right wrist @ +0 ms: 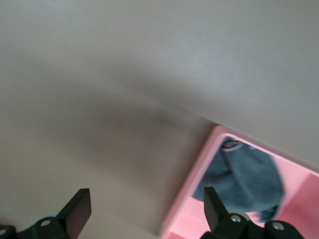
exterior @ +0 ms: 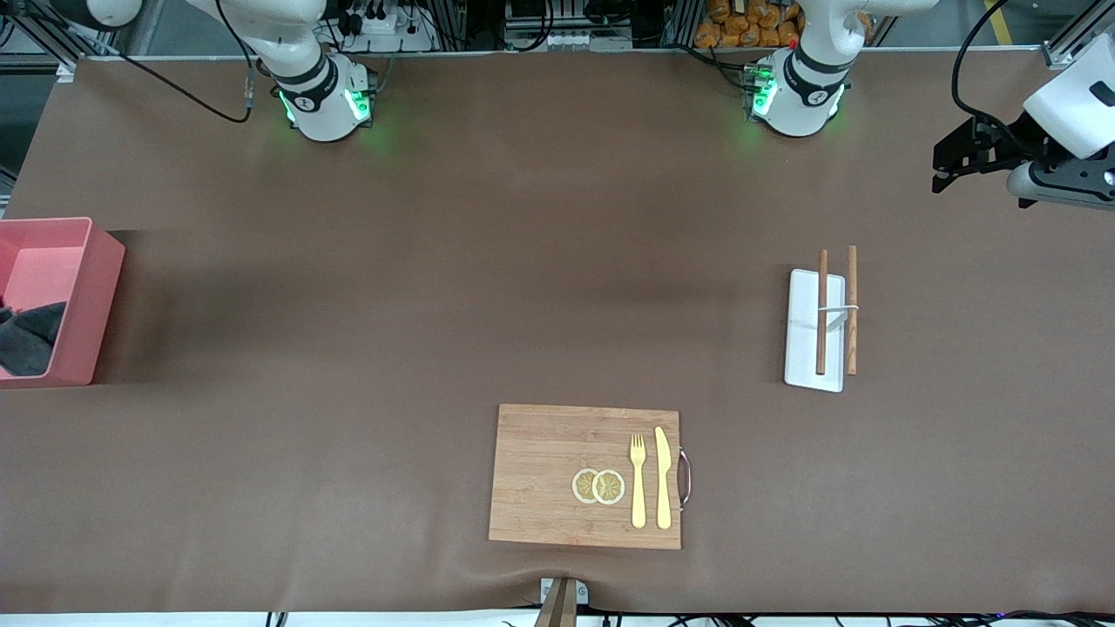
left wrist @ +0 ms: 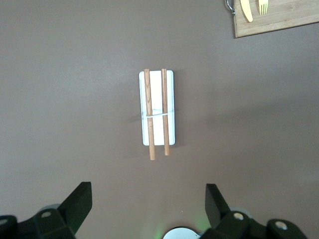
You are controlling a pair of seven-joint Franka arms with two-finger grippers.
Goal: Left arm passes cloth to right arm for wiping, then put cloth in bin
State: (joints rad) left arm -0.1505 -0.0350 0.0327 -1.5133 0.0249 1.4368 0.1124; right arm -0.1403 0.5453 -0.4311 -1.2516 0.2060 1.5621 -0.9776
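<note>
Lying nearest the front camera: cutting board [exterior: 557, 475] carrying fork [exterior: 638, 481], knife [exterior: 663, 477], 2 lemon slices [exterior: 598, 486] | cloth [exterior: 26, 335] resting dark side up inside bin [exterior: 85, 300] at right arm's end | right gripper [right wrist: 144, 211] hanging beside bin, fingers spread, empty | white tray [exterior: 804, 335] bearing 2 chopsticks [exterior: 821, 311] | left gripper [exterior: 958, 161] waiting over left arm's end, fingers spread, empty

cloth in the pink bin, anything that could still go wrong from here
The cloth lies in the bin, bunched against one wall, so a fold might hang over the rim. The right gripper, open, is over the table at the bin's edge; swinging away low, it could clip the wall. The left gripper, open, is above the white tray with loose chopsticks; dropping could scatter them.
</note>
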